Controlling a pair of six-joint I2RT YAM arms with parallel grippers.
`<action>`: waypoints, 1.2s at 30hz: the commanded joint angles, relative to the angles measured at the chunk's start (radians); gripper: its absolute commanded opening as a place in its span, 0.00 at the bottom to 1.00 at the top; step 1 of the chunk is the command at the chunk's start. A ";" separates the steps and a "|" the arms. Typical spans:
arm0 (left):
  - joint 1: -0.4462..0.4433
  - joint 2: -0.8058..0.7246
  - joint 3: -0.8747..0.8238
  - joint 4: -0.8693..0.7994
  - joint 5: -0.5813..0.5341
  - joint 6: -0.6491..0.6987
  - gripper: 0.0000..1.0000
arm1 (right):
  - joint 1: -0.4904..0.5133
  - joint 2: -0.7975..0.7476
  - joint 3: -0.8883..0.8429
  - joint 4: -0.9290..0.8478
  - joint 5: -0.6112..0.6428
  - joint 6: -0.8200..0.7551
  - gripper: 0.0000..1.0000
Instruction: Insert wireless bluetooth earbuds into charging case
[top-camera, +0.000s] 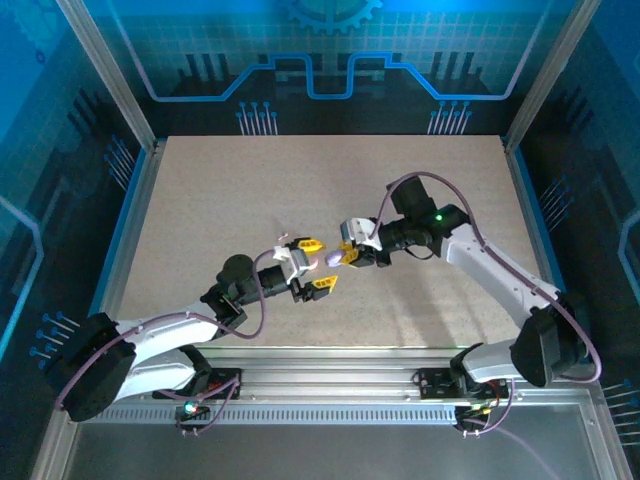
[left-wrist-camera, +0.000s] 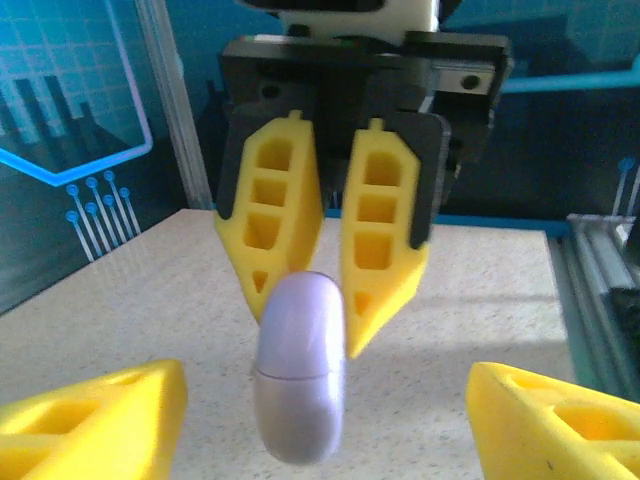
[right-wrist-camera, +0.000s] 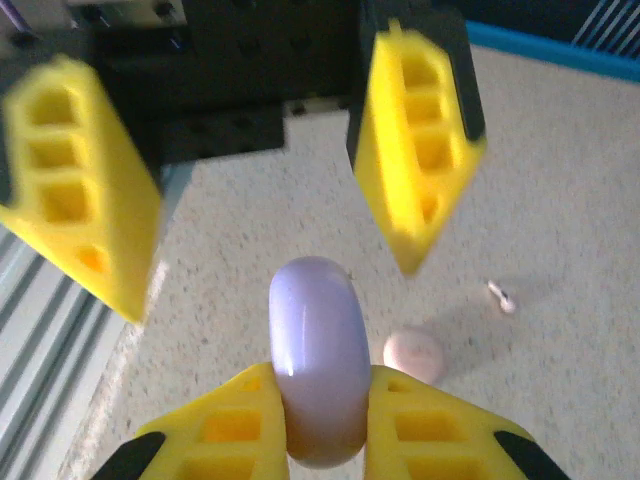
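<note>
One partly hidden lilac case (right-wrist-camera: 315, 320) sits clamped in right end effector (right-wrist-camera: 318, 385); left end effector (left-wrist-camera: 325, 378) gapes empty.

White arms (top-camera: 500, 272), purple cables (top-camera: 400, 180), yellow latticed fingers (left-wrist-camera: 280, 200).

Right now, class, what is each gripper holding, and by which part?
The right gripper pinches the lilac case by one edge; the left gripper, open, holds nothing.

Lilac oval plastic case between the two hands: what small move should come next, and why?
Probably draw the left hand back from the lilac oval plastic case. Its yellow fingers stand wide open, clear of the case, while the right hand is shut on it and carries it alone above the table.
</note>
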 joint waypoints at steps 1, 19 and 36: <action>-0.005 -0.002 0.020 -0.044 -0.070 0.020 0.79 | -0.049 0.062 0.071 -0.145 0.074 -0.048 0.16; -0.005 0.062 0.105 -0.274 -0.228 -0.050 0.82 | -0.283 0.401 0.237 -0.362 0.435 0.040 0.15; -0.005 0.145 0.188 -0.344 -0.218 -0.085 0.80 | -0.427 0.606 0.356 -0.469 0.403 0.022 0.16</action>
